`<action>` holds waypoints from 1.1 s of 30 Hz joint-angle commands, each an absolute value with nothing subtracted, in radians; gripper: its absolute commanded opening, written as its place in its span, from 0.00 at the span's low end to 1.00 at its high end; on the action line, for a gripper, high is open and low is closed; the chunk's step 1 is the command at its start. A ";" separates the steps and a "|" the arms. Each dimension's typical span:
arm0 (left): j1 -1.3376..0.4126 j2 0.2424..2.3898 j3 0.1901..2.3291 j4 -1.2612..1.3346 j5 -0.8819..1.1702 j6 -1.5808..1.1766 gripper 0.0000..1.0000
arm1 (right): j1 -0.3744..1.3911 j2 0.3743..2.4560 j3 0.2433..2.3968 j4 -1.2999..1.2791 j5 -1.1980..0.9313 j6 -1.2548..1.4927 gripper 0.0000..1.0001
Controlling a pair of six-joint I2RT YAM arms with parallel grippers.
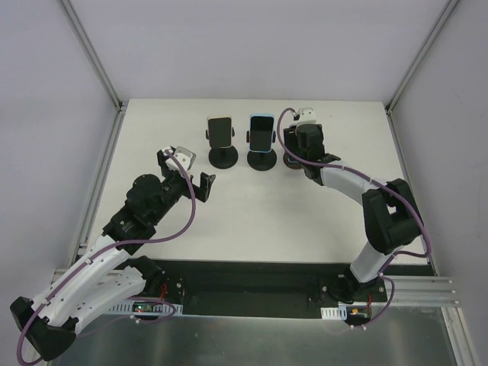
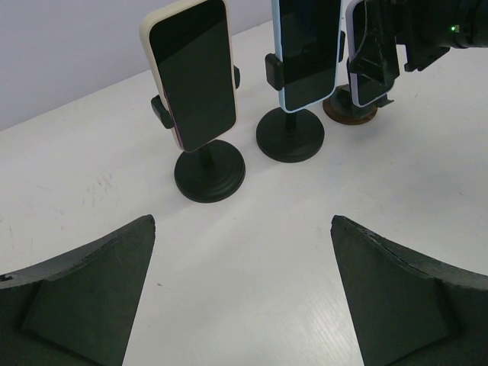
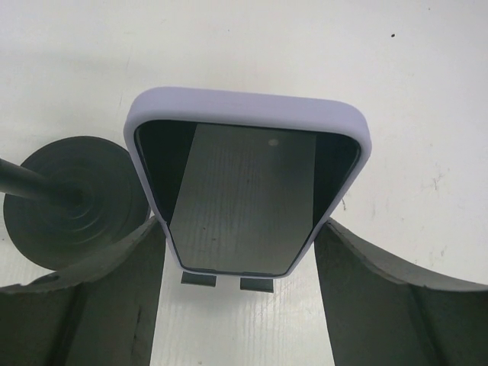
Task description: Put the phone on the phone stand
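A lavender-cased phone [image 3: 244,183] stands upright between my right gripper's [image 3: 240,232] fingers, which touch both of its side edges. Two small black tabs of the phone stand [image 3: 226,282] show just under its lower edge. In the left wrist view the same phone [image 2: 366,88] sits over the stand's brown round base [image 2: 351,113], with the right gripper [image 2: 374,46] around it. In the top view the right gripper [image 1: 293,146] covers the phone at the back right of the table. My left gripper [image 2: 242,290] is open and empty, high over the bare table [image 1: 200,187].
Two black round-based stands stand left of the brown one. One holds a cream-cased phone [image 1: 221,130] [image 2: 194,72], the other a blue-cased phone [image 1: 261,131] [image 2: 307,49]. The blue phone's stand base [image 3: 76,198] lies close to the right gripper's left finger.
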State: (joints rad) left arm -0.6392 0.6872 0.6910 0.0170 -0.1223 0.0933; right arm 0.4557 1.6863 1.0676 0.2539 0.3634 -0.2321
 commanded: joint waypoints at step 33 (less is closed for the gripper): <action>-0.624 0.701 0.710 0.040 -0.098 0.080 0.97 | 0.451 1.519 1.129 0.194 0.362 -0.150 0.96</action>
